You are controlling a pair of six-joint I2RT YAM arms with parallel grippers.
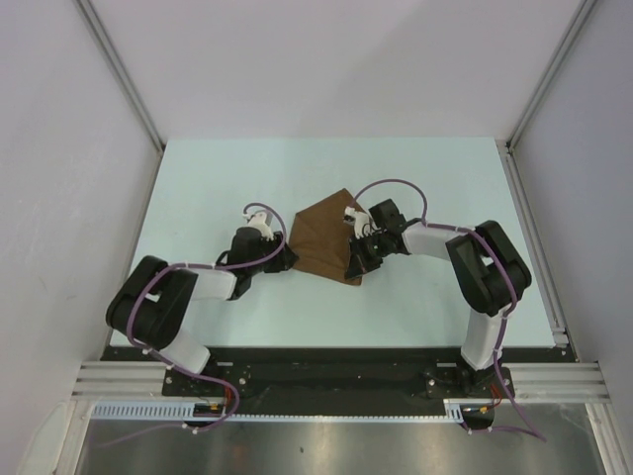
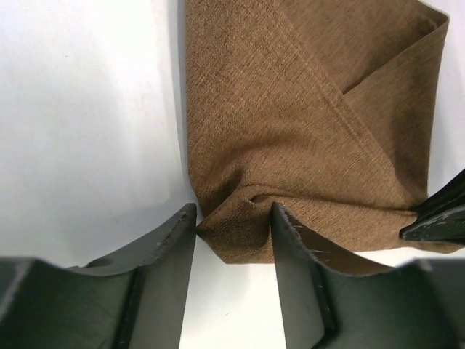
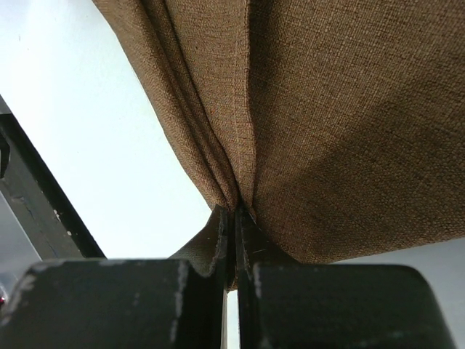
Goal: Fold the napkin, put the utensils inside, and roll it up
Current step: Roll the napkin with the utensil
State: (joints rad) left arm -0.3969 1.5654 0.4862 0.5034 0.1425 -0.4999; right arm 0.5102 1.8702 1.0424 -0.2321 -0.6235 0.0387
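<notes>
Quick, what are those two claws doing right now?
Left gripper: jaws partly open, straddling a corner of the napkin; firm grip cannot be told.
Right gripper: closed, pinching a fold of the napkin.

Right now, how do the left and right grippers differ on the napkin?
Left gripper: jaws apart, straddling a bunched napkin corner; right gripper: jaws pinched shut on a fold. Left gripper sits at the napkin's left side, right gripper at its right. Both touch the cloth.

Probably a lab: white-panelled booth (image 1: pixel 59 148), aluminium rails (image 1: pixel 129 378).
</notes>
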